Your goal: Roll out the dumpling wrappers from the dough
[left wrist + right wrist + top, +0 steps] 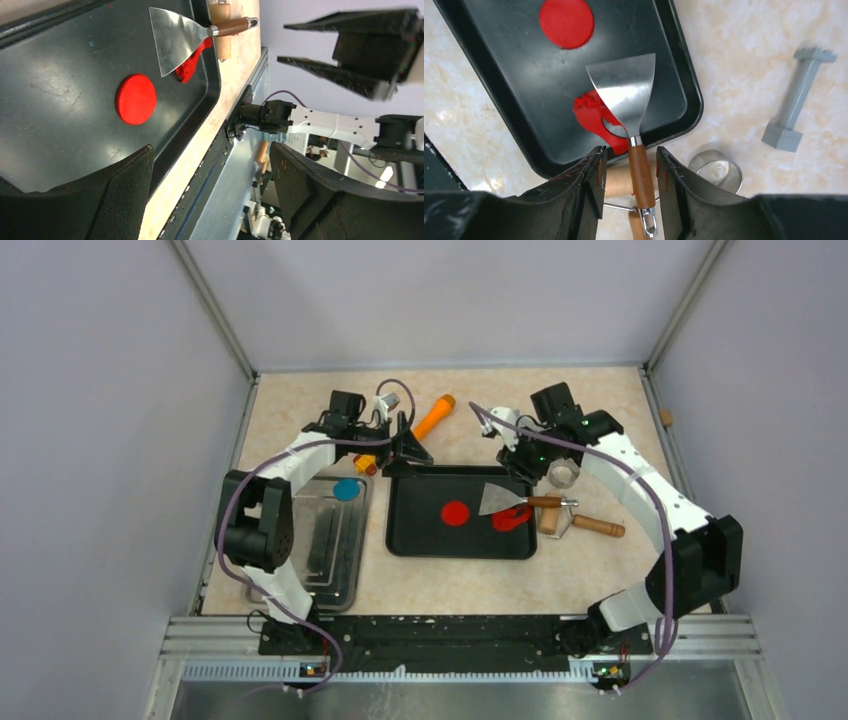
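The dough lies in the black tray [420, 535] as a flat red disc [456, 512] [566, 22] [136, 99] and a ragged red scrap [512, 520] [591, 117] at the tray's right edge. A metal scraper [500, 498] [624, 92] rests with its blade over the scrap and its brown handle [642, 172] on a wooden roller [590, 524]. My right gripper [525, 465] [630, 152] is open, well above that handle. My left gripper [405, 448] [212, 150] hangs open and empty above the tray's far left corner.
An orange object [432, 418] lies behind the tray. A steel ring cutter [563, 473] [715, 172] sits right of the tray and a grey stamp tool [796, 105] behind it. A metal tray [320, 550] on the left carries a blue disc [346, 489].
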You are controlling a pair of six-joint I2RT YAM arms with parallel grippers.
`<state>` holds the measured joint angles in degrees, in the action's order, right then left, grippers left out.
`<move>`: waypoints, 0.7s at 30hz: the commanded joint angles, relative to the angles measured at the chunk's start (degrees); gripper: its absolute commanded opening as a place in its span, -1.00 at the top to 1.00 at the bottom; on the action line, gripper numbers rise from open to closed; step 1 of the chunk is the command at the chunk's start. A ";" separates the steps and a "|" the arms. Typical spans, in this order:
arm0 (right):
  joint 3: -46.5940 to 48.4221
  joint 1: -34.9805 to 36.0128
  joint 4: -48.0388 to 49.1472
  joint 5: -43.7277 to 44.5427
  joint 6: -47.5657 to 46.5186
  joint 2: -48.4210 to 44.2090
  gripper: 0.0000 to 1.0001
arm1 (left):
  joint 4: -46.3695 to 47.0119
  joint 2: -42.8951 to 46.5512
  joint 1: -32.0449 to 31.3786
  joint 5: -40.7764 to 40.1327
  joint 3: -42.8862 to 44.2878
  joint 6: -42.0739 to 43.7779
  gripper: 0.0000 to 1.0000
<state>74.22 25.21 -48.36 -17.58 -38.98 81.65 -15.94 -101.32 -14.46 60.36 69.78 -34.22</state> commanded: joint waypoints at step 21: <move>-8.11 -5.46 1.47 12.86 -14.58 15.56 -0.14 | -9.84 17.00 1.50 -3.87 -3.54 18.06 -0.79</move>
<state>65.89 19.49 -49.04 -5.91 -54.52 95.90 -25.93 -86.50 -13.58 56.53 66.59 -17.80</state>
